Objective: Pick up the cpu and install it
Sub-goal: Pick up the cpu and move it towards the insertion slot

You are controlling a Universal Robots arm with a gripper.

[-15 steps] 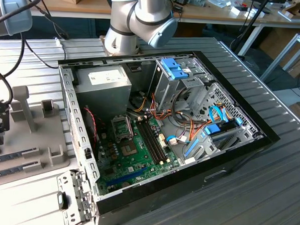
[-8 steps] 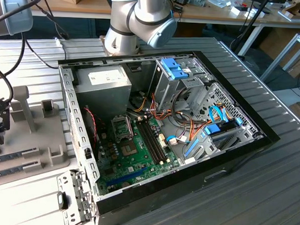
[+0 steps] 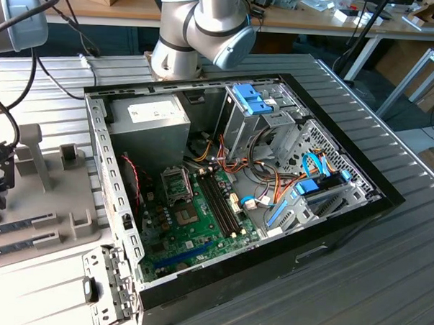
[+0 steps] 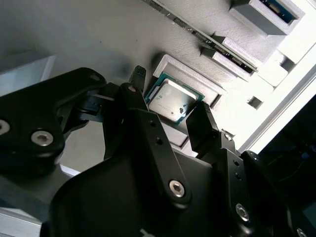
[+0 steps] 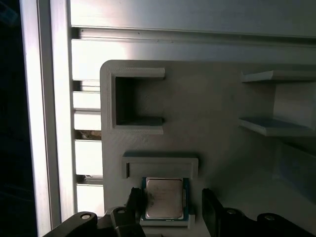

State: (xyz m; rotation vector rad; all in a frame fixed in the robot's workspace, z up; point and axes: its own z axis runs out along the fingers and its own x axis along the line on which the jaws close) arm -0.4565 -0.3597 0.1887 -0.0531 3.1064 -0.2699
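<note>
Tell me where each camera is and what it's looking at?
Exterior view: off the arm, up high, looking down into the open computer case; the arm shows beyond it.
First wrist view: on the wrist, facing the grey holder; the pincer shows.
Second wrist view: on the wrist, slanting past the pincer's black body.
In both wrist views: the cpu between the open pincer's fingers.

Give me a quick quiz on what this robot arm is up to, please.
1. True or false: the small square silver-topped chip with a green rim is lifted clear of its grey plastic holder.
2. The black pincer is: A) shut on the chip; B) open, straddling the chip; C) holding a screwdriver.
3. What colour is the circuit board in the open black computer case?
Key: 1 false; 2 B; 3 green.
</note>
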